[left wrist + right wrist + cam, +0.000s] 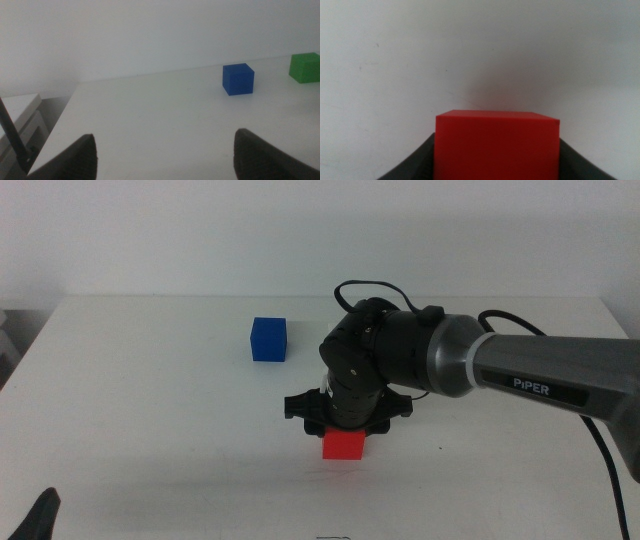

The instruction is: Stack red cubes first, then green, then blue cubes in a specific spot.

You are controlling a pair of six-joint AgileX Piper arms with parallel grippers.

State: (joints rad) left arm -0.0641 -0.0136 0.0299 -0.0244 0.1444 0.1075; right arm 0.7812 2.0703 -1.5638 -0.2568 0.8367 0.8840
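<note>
Middle view: the right arm (pixel 520 370) enters from the right edge of the frame, wrist bent down over the white table (pixel 150 410) a little below frame centre. The right hand (pixel 343 438) points down, its dark jaws clamped on the red cube (pixel 343 445). The cube shows just beneath the wrist housing, at or just above the table surface; contact with the table cannot be told from this view.

Right wrist view: the red cube (pixel 496 145) fills the lower centre of the frame, a dark jaw pressed against each side face. Plain white table (pixel 470 60) beyond it.

The blue cube (pixel 268 339) sits on the table in the upper centre-left of the middle view, well apart from the red cube and clear of the right arm. The green cube does not show in the middle view.

Left wrist view: the blue cube (pixel 238 79) stands right of frame centre; the green cube (pixel 305 67) is at the right edge, near the blue one but not touching it. Both rest flat on the table.

The left hand (pixel 165 150) waits at the bottom-left corner of the middle view, jaws spread wide, nothing between them.
</note>
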